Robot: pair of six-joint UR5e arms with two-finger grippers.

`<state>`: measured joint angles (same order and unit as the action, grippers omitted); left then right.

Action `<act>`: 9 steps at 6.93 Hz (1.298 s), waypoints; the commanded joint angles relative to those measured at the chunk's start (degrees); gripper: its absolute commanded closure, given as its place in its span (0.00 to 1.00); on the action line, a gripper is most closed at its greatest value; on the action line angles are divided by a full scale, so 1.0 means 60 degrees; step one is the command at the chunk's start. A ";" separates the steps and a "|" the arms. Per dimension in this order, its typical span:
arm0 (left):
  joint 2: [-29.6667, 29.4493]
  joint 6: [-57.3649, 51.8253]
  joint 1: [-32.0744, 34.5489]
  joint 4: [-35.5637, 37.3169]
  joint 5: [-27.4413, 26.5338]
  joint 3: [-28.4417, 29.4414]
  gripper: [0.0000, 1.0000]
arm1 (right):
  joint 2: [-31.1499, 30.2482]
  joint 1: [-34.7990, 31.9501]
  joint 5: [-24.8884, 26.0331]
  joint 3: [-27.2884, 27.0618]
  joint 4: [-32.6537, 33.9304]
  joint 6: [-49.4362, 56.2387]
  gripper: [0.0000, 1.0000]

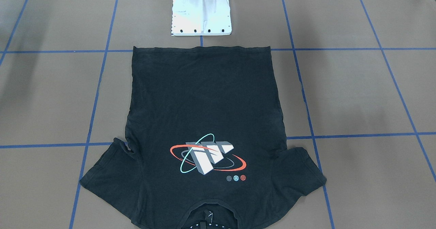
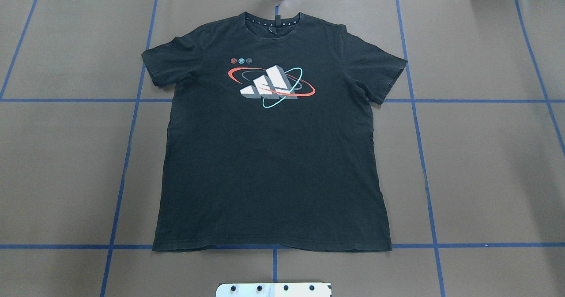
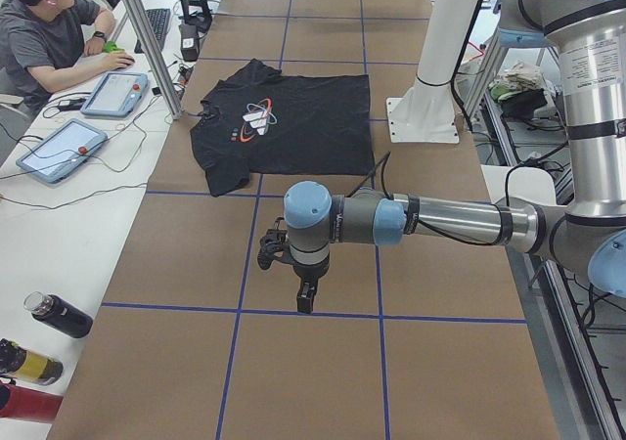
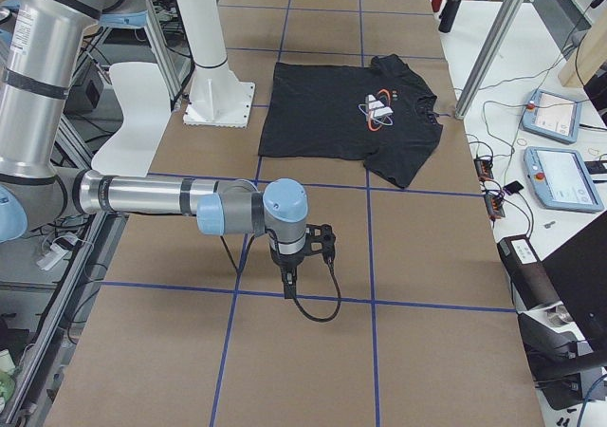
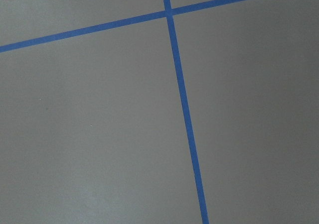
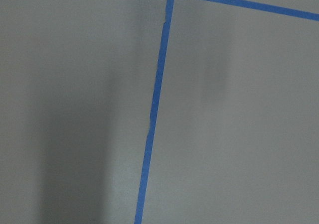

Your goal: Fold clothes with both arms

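Across the middle of the overhead frame, the black T-shirt point(image 2: 273, 156) lay flat and unfolded on the brown counter point(image 2: 485, 164), graphic up, collar at the top edge, hem near the white pedestal point(image 2: 273, 289). Low in each side view, well apart from it, hung the left fingers point(image 3: 306, 298) and right fingers point(image 4: 287, 281); whether clenched or released could not be told.

Overhead and front opposed, sharing T-shirt point(image 2: 269, 156), side views lengthwise, wrist cameras seemingly near table point(image 5: 99, 134)
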<state>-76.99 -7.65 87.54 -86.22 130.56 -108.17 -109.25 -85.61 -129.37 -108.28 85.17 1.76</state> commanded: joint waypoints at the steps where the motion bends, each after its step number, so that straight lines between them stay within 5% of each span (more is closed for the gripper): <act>1: -0.0015 0.0000 0.0000 0.0000 0.0007 -0.0033 0.00 | 0.0000 0.0000 -0.0015 0.0000 0.0000 0.0000 0.00; 7: -0.0204 0.0088 0.0000 -0.0978 -0.0008 -0.0165 0.00 | 0.0059 0.0000 -0.0088 -0.0044 0.0015 -0.0015 0.00; 9: -0.0423 0.0088 0.0000 -0.0982 0.0007 -0.0076 0.00 | 0.0234 0.0030 -0.0845 -0.0058 0.0000 -0.0088 0.00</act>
<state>-78.58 -7.15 87.54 -92.01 130.61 -108.59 -108.24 -85.49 -131.68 -108.52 85.24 1.43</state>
